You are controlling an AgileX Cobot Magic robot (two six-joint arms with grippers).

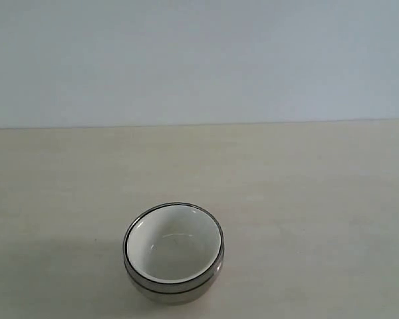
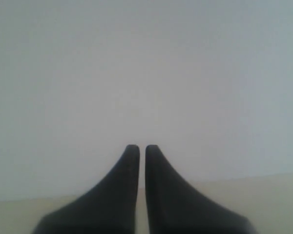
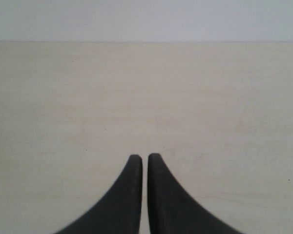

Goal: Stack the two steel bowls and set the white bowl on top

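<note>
The white bowl (image 1: 173, 244) sits nested inside the steel bowls (image 1: 176, 290), whose shiny rims and sides show around and below it; together they form one stack near the front of the table in the exterior view. Neither arm appears in that view. In the left wrist view my left gripper (image 2: 142, 147) is shut with nothing between its dark fingers, facing a pale wall. My right gripper (image 3: 145, 156) is shut too, empty, over bare tabletop in the right wrist view. The stack shows in neither wrist view.
A light wooden table (image 1: 306, 199) stretches back to a pale grey wall (image 1: 199, 60). Nothing else stands on it in view.
</note>
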